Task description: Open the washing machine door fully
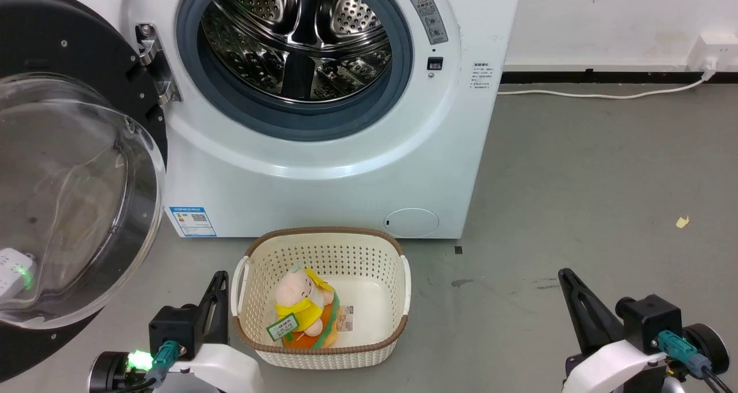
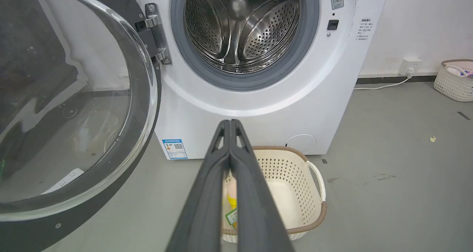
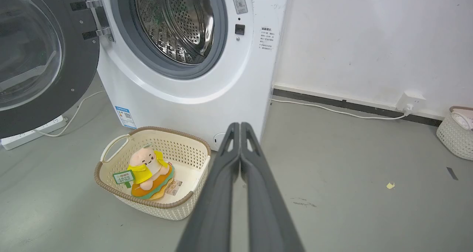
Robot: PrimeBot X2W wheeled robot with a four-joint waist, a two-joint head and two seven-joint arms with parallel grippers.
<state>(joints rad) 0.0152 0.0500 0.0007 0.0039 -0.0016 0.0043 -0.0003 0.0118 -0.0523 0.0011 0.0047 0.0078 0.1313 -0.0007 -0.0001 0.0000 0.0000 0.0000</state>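
- The left gripper [image 1: 219, 280] sits at the lower left of the head view. In its wrist view its two fingers [image 2: 207, 193] are pressed together at the tips and hold nothing.
- The right gripper [image 1: 566, 278] sits at the lower right of the head view, well apart from the machine. It too is pressed together and empty, with its tips [image 3: 240, 125] meeting over bare floor.
- The cream basket [image 1: 323, 231] stands just right of the left gripper, with a plush toy [image 1: 302, 306] lying in it.
- The washing machine door [image 1: 75, 197] fills the left edge of the head view, up and to the left of the left gripper, so the left arm is plainly the nearer one. It is swung wide, with its glass bowl facing the camera.
- The hinge [image 1: 154, 64] sits at the upper left of the washing machine [image 1: 323, 174], so any remaining swing would probably carry the door's free edge further left in the frame.
- Farthest back, the steel drum [image 1: 300, 36] is fully uncovered, so the opening looks all but done.
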